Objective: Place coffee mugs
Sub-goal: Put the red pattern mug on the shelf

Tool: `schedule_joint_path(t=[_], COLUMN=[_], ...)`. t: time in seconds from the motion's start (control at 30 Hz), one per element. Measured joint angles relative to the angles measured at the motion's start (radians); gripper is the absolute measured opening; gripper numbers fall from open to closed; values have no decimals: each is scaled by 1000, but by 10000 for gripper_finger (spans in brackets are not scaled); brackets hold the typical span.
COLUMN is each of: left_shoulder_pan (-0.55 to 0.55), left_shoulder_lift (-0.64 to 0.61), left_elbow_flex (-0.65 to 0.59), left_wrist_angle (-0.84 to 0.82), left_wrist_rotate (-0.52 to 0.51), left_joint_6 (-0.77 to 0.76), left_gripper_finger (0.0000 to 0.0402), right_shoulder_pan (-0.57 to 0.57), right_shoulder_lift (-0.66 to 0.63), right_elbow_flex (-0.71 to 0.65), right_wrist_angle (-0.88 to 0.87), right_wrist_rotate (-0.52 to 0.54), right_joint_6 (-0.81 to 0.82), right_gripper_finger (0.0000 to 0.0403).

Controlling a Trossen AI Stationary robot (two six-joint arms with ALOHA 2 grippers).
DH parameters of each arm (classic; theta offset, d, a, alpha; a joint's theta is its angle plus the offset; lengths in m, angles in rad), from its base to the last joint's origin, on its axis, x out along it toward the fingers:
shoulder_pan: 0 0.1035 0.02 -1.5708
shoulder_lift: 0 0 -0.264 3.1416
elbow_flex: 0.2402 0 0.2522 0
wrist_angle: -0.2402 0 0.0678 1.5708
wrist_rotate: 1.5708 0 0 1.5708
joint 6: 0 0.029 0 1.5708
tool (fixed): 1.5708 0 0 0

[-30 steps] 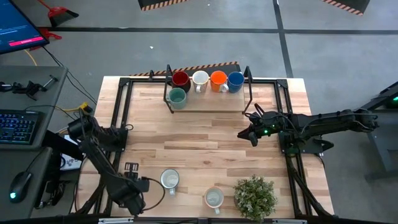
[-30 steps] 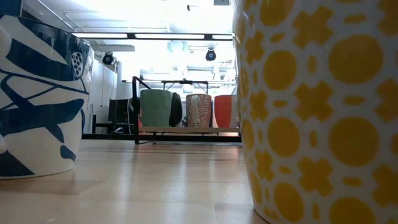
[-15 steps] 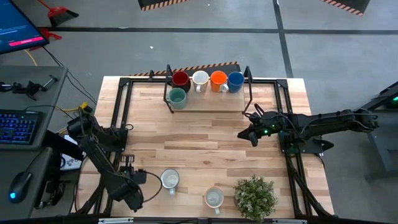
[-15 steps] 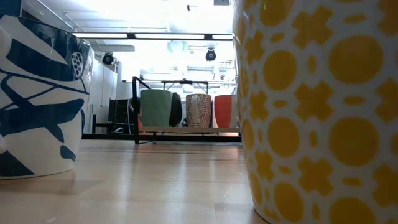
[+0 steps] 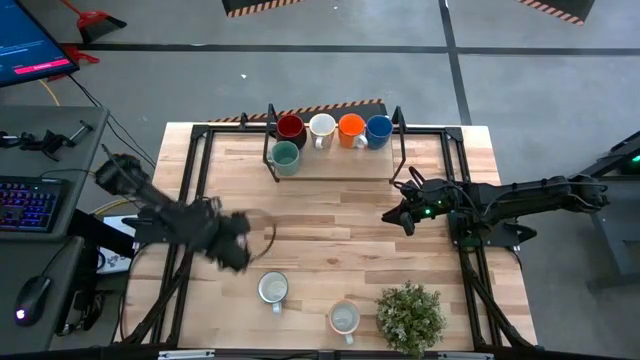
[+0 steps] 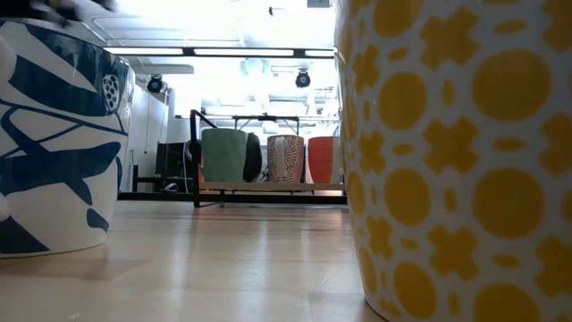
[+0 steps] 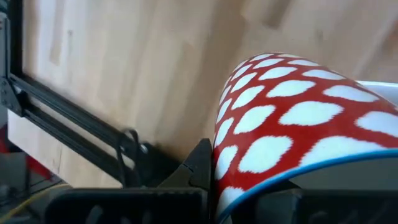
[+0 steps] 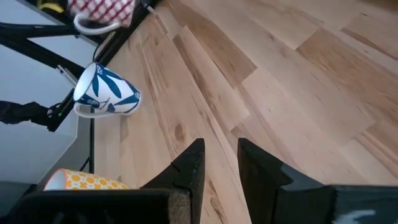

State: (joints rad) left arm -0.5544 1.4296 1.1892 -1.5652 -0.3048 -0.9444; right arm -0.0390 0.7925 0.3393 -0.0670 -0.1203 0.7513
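Observation:
My left gripper [image 5: 238,250] is over the table's left middle, shut on a red mug with white dots [image 7: 280,118], which also shows blurred in the high view [image 5: 258,232] and far off in the right wrist view [image 8: 99,9]. Five coffee mugs stand on the far rack: dark red [image 5: 290,127], white [image 5: 321,126], orange [image 5: 351,128], blue [image 5: 379,128] and teal [image 5: 285,156]. Two white mugs stand on their bases near the front edge, one blue-patterned [image 5: 272,289], one yellow-patterned [image 5: 344,318]. My right gripper [image 5: 395,217] waits at the right, open and holding nothing [image 8: 219,163]. My left gripper has the red dotted mug at its rim end, where the blue rim line [image 7: 273,182] meets the fingers. One dark finger [image 7: 199,163] lies against the mug's outer wall; the other is hidden by the mug. The mug lies tilted, its dotted side up, lifted clear of the table.
A green potted plant [image 5: 410,315] stands at the near right corner. The black rack frame [image 5: 400,150] borders the far shelf, and black frame bars [image 5: 190,180] run along the table's left and right sides. Bare wood [image 5: 330,220] lies across the table's middle.
My left arm has swung up fast from the table's near left corner toward the far edge and the table's middle. A red dotted mug now shows at its gripper, blurred by the motion. The two white mugs near the front edge have stayed in place.

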Motion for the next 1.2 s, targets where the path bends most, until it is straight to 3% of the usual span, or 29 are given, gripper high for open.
schedule_joint_path(t=[0.1, 0.2, 0.37, 0.53, 0.83, 0.93, 1.2], left_shoulder_pan=[162, 315, 482, 564, 649, 668, 713], left_shoulder_lift=[-35, -36, 30, 125, 292, 329, 358], left_elbow_flex=[0, 1, 80, 244, 507, 555, 612], left_wrist_angle=[67, 236, 396, 398, 323, 321, 344], left_wrist_rotate=[-20, -7, 38, 99, 108, 108, 110], left_joint_6=[146, 310, 487, 614, 679, 672, 618], left_gripper_finger=[9, 9, 9, 9, 9, 9, 9], right_shoulder_pan=[0, -3, 3, 26, 13, 3, 9], right_shoulder_lift=[0, 0, 1, 6, 203, 299, 506], right_elbow_flex=[0, 0, 0, 62, 424, 533, 709], right_wrist_angle=[15, 41, 115, 178, -161, -239, -251], right_wrist_rotate=[10, 15, 44, 118, 224, 226, 224], right_joint_6=[0, 8, -80, -295, -587, -644, -779], right_gripper_finger=[79, 79, 79, 78, 78, 78, 78])
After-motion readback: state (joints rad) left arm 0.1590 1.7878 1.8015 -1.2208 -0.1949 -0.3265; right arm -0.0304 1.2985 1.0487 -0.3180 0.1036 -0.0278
